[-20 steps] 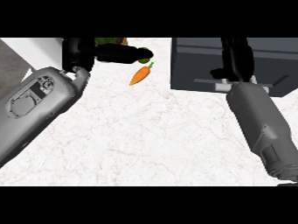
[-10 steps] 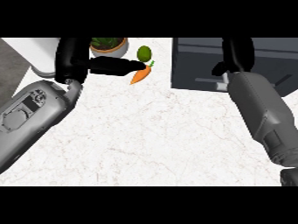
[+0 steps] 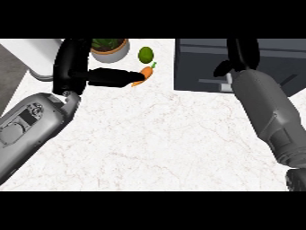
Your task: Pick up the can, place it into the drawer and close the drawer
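Observation:
No can shows anywhere in the head view. The dark grey drawer (image 3: 274, 60) sits at the upper right, its front with a handle (image 3: 212, 81) facing the counter. My right hand (image 3: 242, 53) lies over the drawer, fingers stretched straight toward the far edge with the tips cut off by the view, thumb (image 3: 220, 69) hanging near the front. At the upper left my left hand (image 3: 72, 63) stands open with fingers up, and its thumb (image 3: 112, 77) points right toward a carrot.
An orange carrot (image 3: 142, 74) lies on the white marble counter (image 3: 155, 143), just beyond my left thumb. A green fruit (image 3: 145, 55) and a potted plant (image 3: 109, 47) sit behind it. A white block (image 3: 39, 51) stands at the far left.
My left hand shifted back toward me in much the same pose, uncovering the plant and the green fruit. The right forearm pushed slightly forward; the drawer looks unchanged.

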Controlling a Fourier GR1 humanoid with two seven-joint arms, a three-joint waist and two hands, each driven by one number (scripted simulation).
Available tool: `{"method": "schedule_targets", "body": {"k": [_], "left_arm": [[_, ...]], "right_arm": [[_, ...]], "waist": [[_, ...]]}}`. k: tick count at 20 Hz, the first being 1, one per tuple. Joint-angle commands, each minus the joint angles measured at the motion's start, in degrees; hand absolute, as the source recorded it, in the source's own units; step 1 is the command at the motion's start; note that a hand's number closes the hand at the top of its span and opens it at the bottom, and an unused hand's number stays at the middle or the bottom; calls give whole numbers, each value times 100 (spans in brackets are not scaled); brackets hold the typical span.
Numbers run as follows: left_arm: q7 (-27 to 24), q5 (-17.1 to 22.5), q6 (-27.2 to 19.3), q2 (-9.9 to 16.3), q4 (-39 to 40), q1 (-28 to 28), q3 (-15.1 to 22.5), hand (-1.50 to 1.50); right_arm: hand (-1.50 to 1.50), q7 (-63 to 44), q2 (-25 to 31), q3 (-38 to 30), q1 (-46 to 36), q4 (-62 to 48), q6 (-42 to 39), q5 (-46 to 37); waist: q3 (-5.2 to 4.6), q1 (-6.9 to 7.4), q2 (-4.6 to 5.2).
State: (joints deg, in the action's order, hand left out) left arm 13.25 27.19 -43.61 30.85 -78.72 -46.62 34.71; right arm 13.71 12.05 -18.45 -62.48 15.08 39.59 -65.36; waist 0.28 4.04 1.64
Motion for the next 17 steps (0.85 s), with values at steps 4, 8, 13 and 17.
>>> {"method": "schedule_targets", "body": {"k": [4, 8, 13, 17], "left_arm": [[-85, 119, 163, 183, -190, 381, -214, -150], [-136, -58, 62, 125, -195, 434, -136, -150], [-133, -100, 38, 259, -395, 724, -218, -150], [-193, -136, 118, 91, -204, 643, -429, -150]], "right_arm": [[-150, 694, -458, -947, -468, 295, -240, 1204], [-150, 1103, -502, -1379, -571, 349, -617, 1740], [-150, 1572, -719, -1980, -433, 396, -1093, 2531], [-150, 1606, -578, -2077, -648, 308, -1349, 2710]], "waist": [[-6, 120, -48], [-6, 10, -43], [-13, -81, -91], [-21, -183, -73]]}}
